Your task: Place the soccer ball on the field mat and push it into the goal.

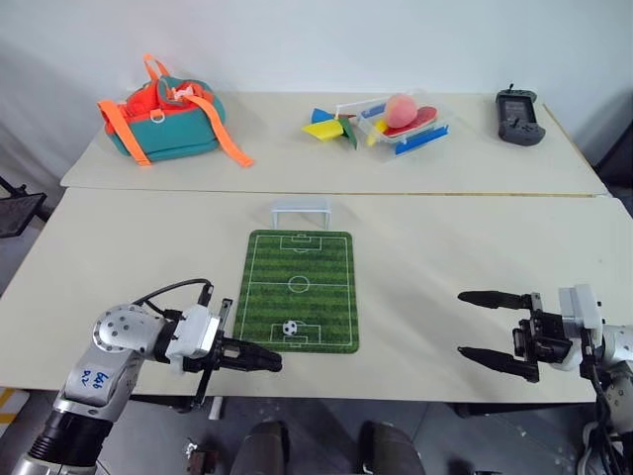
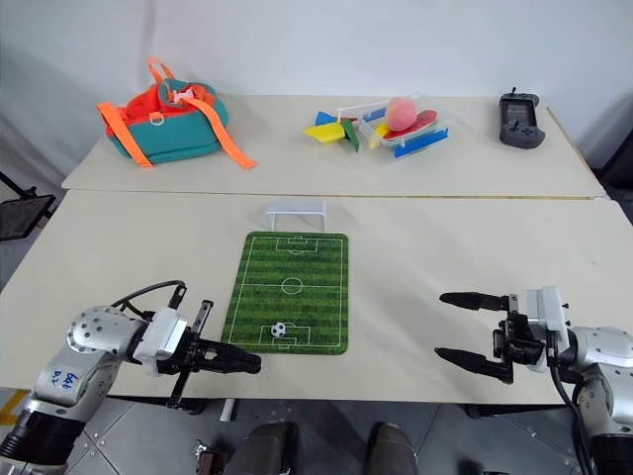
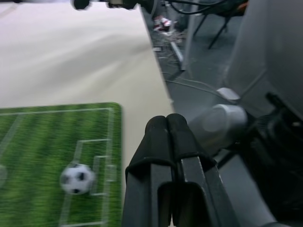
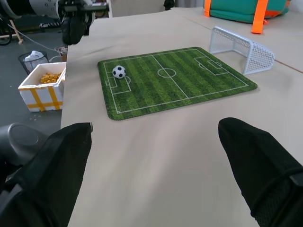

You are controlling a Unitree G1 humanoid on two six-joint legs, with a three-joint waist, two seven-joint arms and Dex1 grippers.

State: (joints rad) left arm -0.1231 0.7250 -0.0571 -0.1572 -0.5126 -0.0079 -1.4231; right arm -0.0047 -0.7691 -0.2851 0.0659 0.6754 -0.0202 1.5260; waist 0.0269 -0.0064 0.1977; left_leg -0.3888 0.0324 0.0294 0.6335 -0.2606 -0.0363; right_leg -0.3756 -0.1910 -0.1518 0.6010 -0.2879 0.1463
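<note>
Two beige tables point(image 1: 445, 277) stand one behind the other before a white wall. The soccer ball point(image 1: 290, 327) sits on the field mat point(image 1: 326, 297), near its end away from the goal point(image 1: 300, 210). The left gripper point(image 1: 265, 360), fingers pressed together, hangs beside the mat's near edge. The right gripper point(image 1: 477, 325) is spread, empty. In the left wrist view, the floor clutter beyond the table edge is blurred.

Looked like robot test lab or demo room, not home. Two plain beige worktops point(image 1: 148, 247) stood pushed together against bare white wall. Props were laid out as for trials: toy field mat point(image 1: 300, 291), small goal point(image 1: 300, 209), clear tray of coloured pieces point(image 1: 410, 129), orange-teal bag point(image 1: 168, 121), handheld controller point(image 1: 519, 116). Loose cables point(image 3: 175, 45) and cardboard box point(image 4: 43, 92) lay on grey floor beside worktop.
</note>
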